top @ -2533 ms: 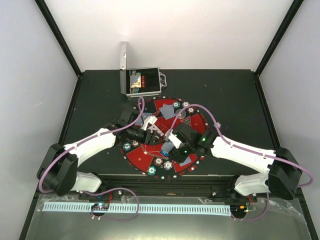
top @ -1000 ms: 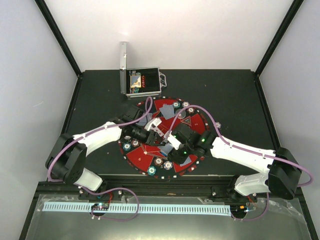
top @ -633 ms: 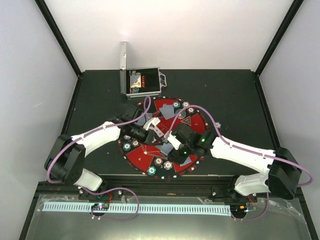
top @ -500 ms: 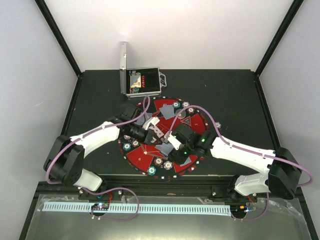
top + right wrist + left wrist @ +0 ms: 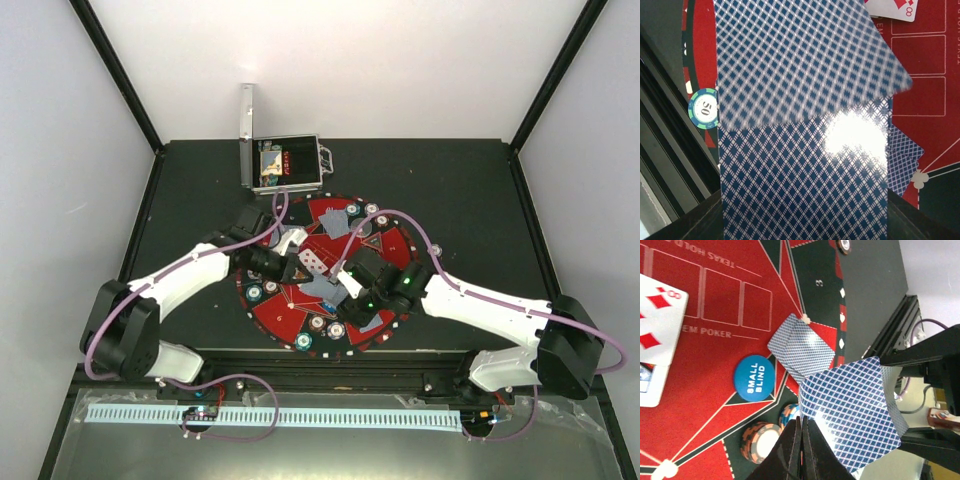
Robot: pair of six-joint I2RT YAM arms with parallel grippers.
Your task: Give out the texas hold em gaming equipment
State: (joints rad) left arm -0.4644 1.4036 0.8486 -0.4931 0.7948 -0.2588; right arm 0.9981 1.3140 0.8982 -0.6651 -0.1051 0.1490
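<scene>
My left gripper [image 5: 801, 421] is shut on the edge of a blue-backed playing card [image 5: 855, 415], which hangs tilted above the round red-and-black mat [image 5: 715, 270]. My right gripper [image 5: 345, 282] holds a stack of blue-backed cards [image 5: 805, 185] that fills its wrist view. The pinched card [image 5: 800, 60] overlaps the stack's far end. Below lie another face-down card [image 5: 800, 347], a blue "small blind" disc [image 5: 754, 377], a face-up eight of diamonds [image 5: 660, 330] and striped poker chips [image 5: 760, 440]. A green "50" chip [image 5: 704, 108] sits at the mat's rim.
The open silver case [image 5: 285, 165] stands at the back, beyond the mat [image 5: 390, 245]. Chips and face-down cards ring the mat's edge. Both arms meet over the mat's middle. A black rail [image 5: 330, 365] runs along the near table edge.
The left jaws have closed on the top card of the stack and drawn back slightly to the left with it. The right gripper has stayed put with the stack.
</scene>
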